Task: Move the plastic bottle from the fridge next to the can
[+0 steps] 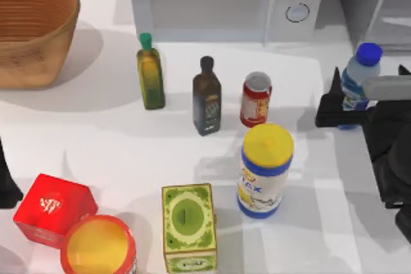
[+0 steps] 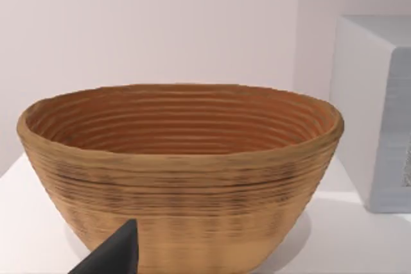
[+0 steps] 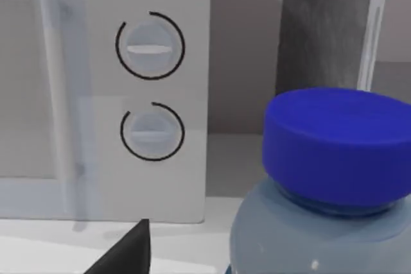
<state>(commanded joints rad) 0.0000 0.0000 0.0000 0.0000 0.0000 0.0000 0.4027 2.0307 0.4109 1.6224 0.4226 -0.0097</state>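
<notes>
My right gripper is open at the plastic bottle (image 1: 358, 80), fingers not clamped on it, right of the can (image 1: 255, 99).

The scene was bright and evenly lit. On the white desk (image 1: 115, 139), soft grey shadows spread around the wicker basket (image 1: 32, 30) and lay beside the bottles. No glare showed. In the right wrist view the plastic bottle (image 3: 334, 178) loomed close and slightly soft.
</notes>
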